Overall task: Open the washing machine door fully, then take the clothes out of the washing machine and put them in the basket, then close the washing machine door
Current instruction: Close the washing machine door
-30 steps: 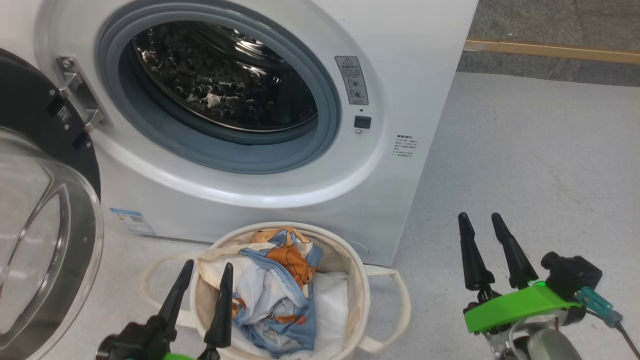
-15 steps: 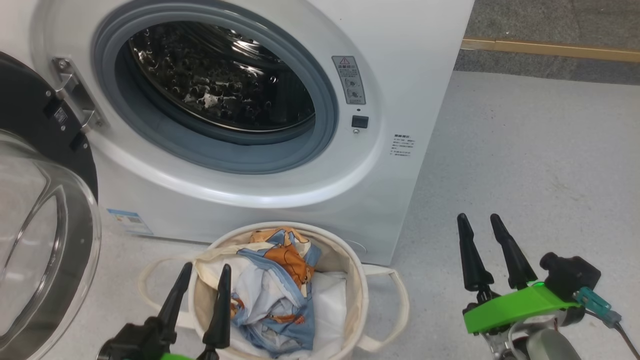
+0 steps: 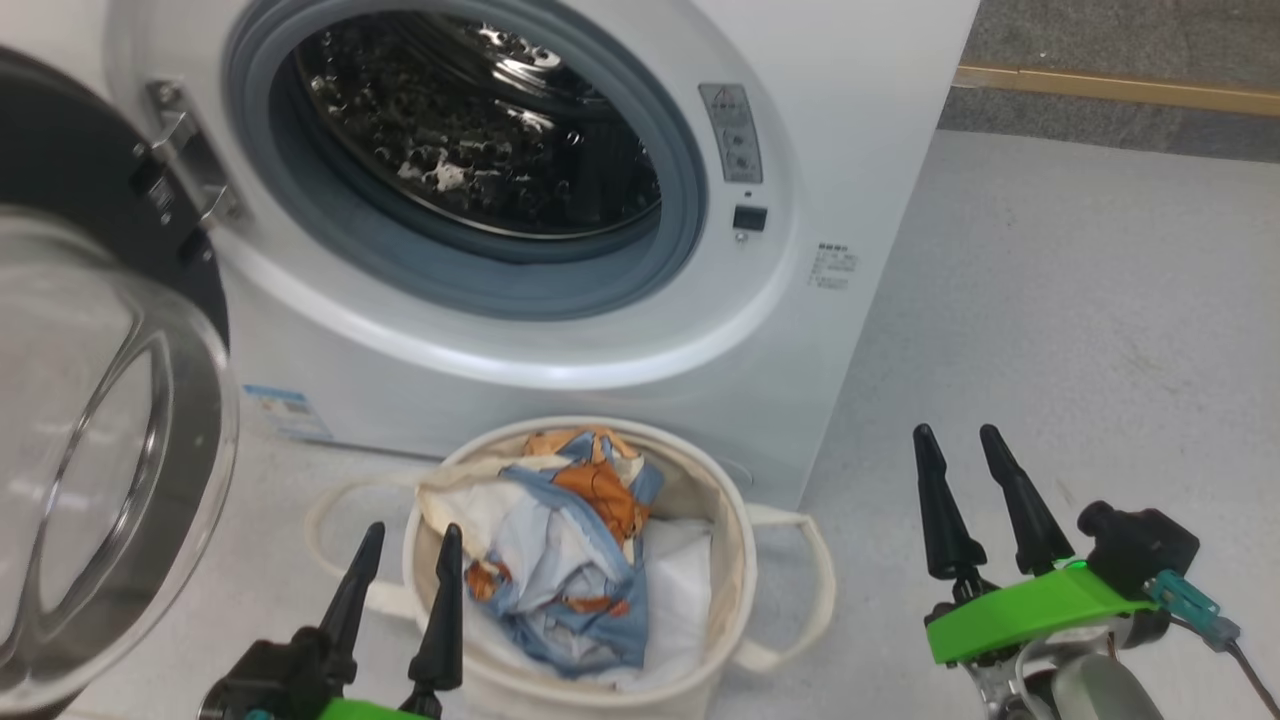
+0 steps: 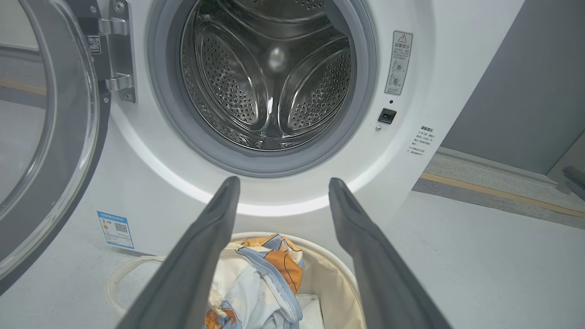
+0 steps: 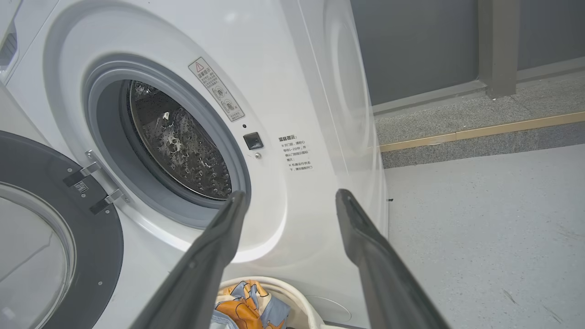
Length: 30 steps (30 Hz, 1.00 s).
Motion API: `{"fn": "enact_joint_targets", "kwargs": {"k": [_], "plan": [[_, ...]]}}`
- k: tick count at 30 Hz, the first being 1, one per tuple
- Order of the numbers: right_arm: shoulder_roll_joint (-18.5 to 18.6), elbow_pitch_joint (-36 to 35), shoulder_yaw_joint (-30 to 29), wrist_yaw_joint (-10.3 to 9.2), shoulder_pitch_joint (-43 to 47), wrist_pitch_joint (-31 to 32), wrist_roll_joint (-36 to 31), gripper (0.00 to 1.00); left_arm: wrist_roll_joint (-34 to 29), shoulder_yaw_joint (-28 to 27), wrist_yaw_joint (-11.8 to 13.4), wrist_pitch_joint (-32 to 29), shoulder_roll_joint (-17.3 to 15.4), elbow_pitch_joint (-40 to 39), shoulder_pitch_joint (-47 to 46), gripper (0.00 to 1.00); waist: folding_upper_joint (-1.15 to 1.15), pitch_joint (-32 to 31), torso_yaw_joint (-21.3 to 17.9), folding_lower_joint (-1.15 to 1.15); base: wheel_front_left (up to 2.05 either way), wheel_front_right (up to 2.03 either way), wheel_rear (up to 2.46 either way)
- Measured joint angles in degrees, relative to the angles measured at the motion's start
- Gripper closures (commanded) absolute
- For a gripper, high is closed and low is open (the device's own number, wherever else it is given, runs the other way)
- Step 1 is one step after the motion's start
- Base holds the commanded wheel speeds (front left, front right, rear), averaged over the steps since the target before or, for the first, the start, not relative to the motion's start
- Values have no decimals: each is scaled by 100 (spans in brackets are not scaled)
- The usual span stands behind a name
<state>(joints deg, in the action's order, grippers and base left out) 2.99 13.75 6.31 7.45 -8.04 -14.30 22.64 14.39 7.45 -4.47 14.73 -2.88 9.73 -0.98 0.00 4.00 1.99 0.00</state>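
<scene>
The white washing machine [image 3: 840, 120] [image 4: 438, 55] [image 5: 283, 55] stands with its drum [image 3: 480, 120] [image 4: 269, 68] bare. Its black-rimmed glass door [image 3: 110, 420] [image 4: 50, 128] [image 5: 50, 237] hangs swung out to the left. The light blue and white clothes [image 3: 570, 560] [image 4: 269, 274] [image 5: 247, 306] lie heaped in the cream basket [image 3: 735, 570] [image 4: 338, 288] on the floor in front of the machine. My left gripper [image 3: 412, 532] [image 4: 283, 183] is open and holds nothing, hovering at the basket's near left rim. My right gripper [image 3: 957, 432] [image 5: 290, 194] is open too, over bare floor right of the basket.
Grey speckled floor [image 3: 1080, 320] stretches to the right of the machine. A yellow strip [image 3: 1120, 92] [image 5: 502, 128] runs along a raised kerb at the back. The basket's loop handles [image 3: 810, 590] stick out on both sides.
The whole head view has shifted a little right and up, so the camera moved. Both grippers keep their places and stay open; the clothes lie as before.
</scene>
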Motion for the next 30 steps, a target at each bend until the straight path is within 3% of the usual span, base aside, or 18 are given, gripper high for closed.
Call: {"fn": "enact_joint_targets", "kwargs": {"k": [15,30], "plan": [[0,24,23,0,4,0,0,0,-115,101,44,0,0,-32,-8,0,0,-2,66,0,-187,188,-1],[0,-123,190,0,2,0,8,0,-162,223,151,0,0,-191,-23,0,0,83,380,0,-30,30,0]]}}
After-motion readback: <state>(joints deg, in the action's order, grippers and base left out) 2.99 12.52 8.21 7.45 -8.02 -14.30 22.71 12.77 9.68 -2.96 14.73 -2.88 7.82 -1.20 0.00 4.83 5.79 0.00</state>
